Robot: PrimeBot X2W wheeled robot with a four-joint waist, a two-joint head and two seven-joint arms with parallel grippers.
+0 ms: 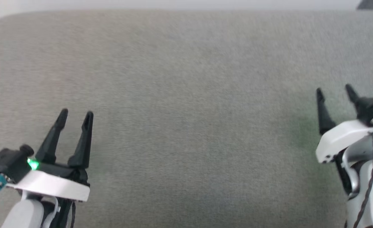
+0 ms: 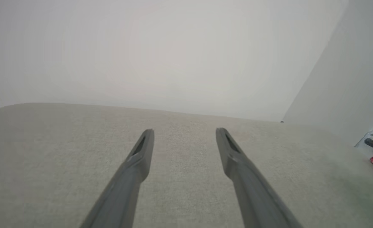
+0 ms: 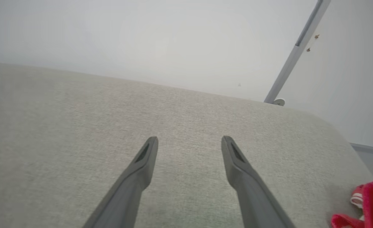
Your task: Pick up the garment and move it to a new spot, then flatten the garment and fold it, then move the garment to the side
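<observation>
Left gripper is wide open, fingers spread with nothing between them, hovering high at the near left of the grey top. Over to the right gripper: jaws apart too, empty, sitting out at the right edge, well apart from its partner. Down its own wrist view, the two dark fingers point across bare grey fabric toward a white wall and a slanted grey pole. And there is the garment, a bunched red heap with a flash of white, off to the right of those fingers near the top's rounded corner, untouched by either gripper.
</observation>
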